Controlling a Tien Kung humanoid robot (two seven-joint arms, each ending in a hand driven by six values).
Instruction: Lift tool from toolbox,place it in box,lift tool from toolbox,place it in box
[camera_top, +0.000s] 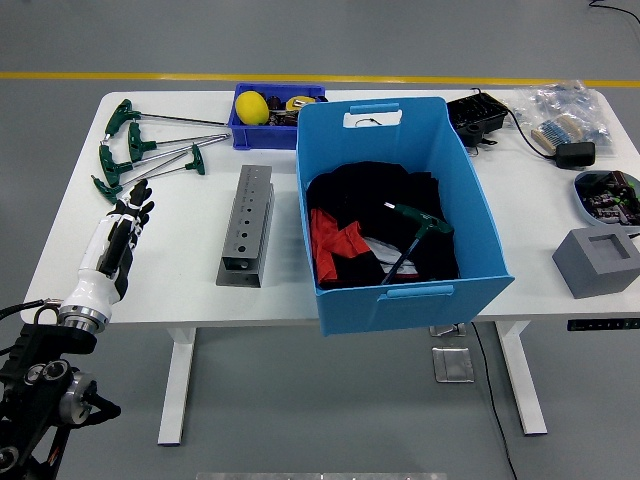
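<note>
Head view: my left hand (118, 240) lies empty, fingers relaxed (near the T-wrenches (140, 155)); one wrench (415, 225) sits in the box (400, 200).

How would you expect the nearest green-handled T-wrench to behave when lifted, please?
The T-wrench looks stiff, being a thin metal shaft. Its crossbar handle should stop it rolling. Gripped at the handle, the long shaft would probably tip downward.

White table (60, 215). Light blue box (470, 215) holding black and red cloth (345, 245). Green-handled tools (130, 150). Dark blue bin (262, 132), yellow ball (251, 107). Grey rack (247, 225). White-and-black hand (115, 240).
</note>
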